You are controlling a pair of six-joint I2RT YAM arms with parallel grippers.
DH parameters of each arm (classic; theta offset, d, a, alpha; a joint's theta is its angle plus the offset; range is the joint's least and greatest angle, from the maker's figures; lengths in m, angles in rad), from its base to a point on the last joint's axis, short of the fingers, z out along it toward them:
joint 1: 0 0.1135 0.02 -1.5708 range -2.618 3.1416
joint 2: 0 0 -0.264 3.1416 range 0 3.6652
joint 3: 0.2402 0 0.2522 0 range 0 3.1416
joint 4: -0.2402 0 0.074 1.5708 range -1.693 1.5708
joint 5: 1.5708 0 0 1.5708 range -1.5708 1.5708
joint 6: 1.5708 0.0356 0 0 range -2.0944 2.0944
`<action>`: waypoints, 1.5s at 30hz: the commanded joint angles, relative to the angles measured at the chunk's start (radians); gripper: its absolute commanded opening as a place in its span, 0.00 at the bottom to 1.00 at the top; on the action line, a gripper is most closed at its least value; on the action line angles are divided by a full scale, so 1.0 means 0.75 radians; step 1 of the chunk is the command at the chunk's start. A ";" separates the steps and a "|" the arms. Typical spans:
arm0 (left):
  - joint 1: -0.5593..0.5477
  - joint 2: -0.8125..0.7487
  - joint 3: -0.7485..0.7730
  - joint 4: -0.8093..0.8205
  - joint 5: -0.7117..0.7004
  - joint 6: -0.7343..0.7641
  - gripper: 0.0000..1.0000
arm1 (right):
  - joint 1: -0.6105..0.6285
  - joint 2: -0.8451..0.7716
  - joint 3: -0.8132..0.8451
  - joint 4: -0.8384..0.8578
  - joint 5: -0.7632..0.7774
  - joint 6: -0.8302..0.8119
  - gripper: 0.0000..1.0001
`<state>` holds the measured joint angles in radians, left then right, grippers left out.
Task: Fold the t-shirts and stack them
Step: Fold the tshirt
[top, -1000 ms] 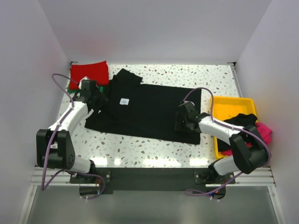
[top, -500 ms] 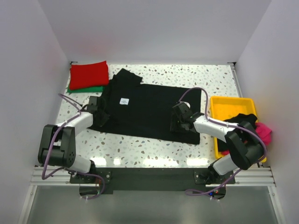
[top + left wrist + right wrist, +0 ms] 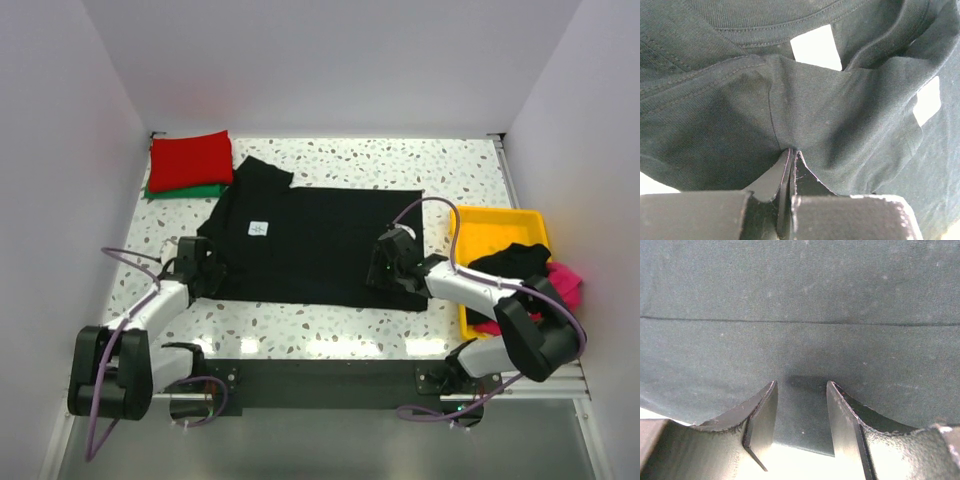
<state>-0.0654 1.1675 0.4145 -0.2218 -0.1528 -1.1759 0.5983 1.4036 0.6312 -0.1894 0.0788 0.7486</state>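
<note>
A black t-shirt [image 3: 310, 245] lies spread flat across the middle of the table, its white neck label [image 3: 258, 229] facing up. My left gripper [image 3: 205, 272] is at the shirt's near left corner. In the left wrist view its jaws [image 3: 791, 150] are shut on a pinched fold of the black cloth [image 3: 840, 115], below the collar and label [image 3: 815, 47]. My right gripper [image 3: 383, 270] rests low over the shirt's near right part. Its fingers [image 3: 801, 390] stand apart, with the flat cloth [image 3: 800, 290] and its edge lying between them.
A folded red shirt [image 3: 190, 158] lies on a green one [image 3: 185, 190] at the back left corner. At the right stands a yellow tray [image 3: 497, 222] holding a black shirt [image 3: 515, 258] and a pink one [image 3: 565, 280]. White walls close in three sides.
My left gripper has shut on the shirt's left part and drawn it toward the near edge. The shirt slid that way and lies flatter. My right gripper stays open, shifted slightly.
</note>
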 commanded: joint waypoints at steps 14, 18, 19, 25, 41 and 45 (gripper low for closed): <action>0.010 -0.403 -0.156 -0.430 0.073 -0.040 0.00 | 0.004 -0.509 -0.441 -0.322 -0.138 0.190 0.49; 0.007 -0.491 -0.046 -0.530 0.065 0.003 0.00 | 0.004 -0.609 -0.390 -0.426 -0.128 0.162 0.49; 0.007 -0.521 -0.005 -0.555 0.052 0.015 0.04 | 0.004 -0.620 -0.341 -0.445 -0.115 0.153 0.49; 0.007 -0.461 0.394 -0.533 -0.060 0.244 0.32 | 0.004 -0.520 -0.001 -0.492 -0.025 -0.002 0.54; -0.083 1.208 1.849 -0.225 0.255 1.150 0.50 | -0.286 0.016 0.555 -0.214 -0.201 -0.231 0.54; -0.091 1.435 2.085 -0.324 0.294 1.267 0.56 | -0.309 0.069 0.611 -0.218 -0.216 -0.246 0.53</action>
<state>-0.1284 2.1960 1.8465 -0.3939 0.0254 -0.3767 0.3668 1.4509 1.0306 -0.4007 -0.0402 0.5957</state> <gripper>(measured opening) 0.546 0.534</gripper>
